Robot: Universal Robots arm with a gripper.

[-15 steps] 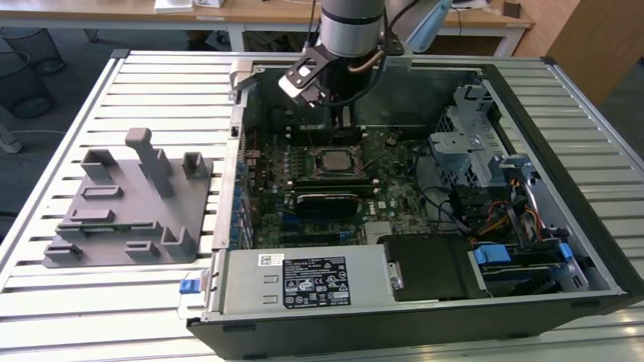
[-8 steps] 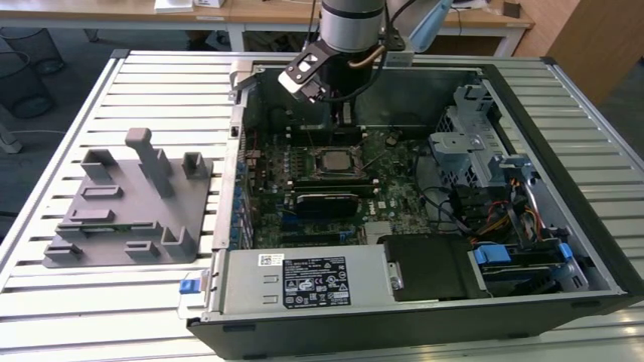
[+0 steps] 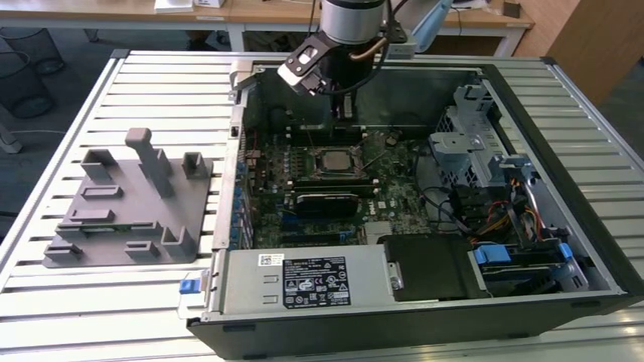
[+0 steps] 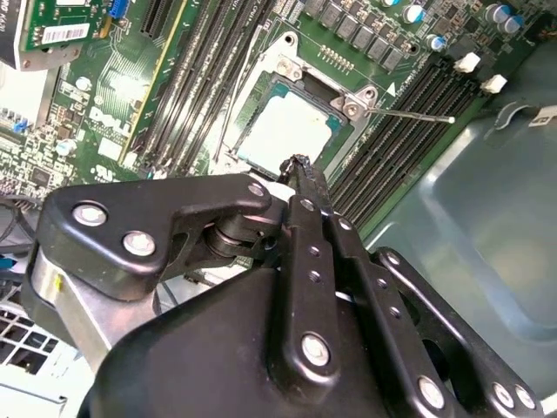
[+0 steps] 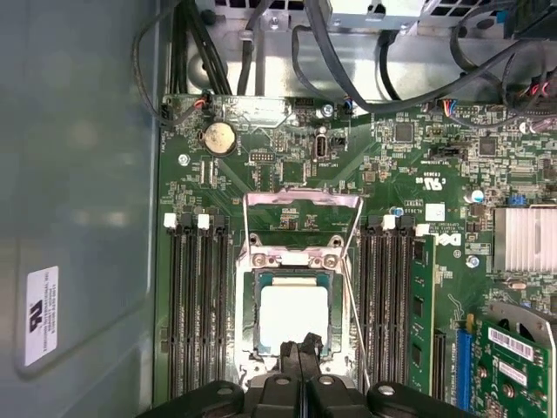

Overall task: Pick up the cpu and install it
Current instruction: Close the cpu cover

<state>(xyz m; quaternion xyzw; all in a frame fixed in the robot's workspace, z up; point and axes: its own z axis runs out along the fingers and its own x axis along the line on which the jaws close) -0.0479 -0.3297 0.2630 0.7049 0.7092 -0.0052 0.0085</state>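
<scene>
Hovering over the socketed cpu [image 5: 293, 313], fingers [image 5: 289, 359] pinched together, empty — exterior view adds grey fixture [image 3: 121, 204].

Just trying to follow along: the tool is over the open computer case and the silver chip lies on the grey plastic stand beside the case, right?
Not quite. The tool is over the open computer case, but the cpu lies in the socket on the motherboard, not on the grey stand. The first wrist view shows it there, close to the tool's tips.
</scene>
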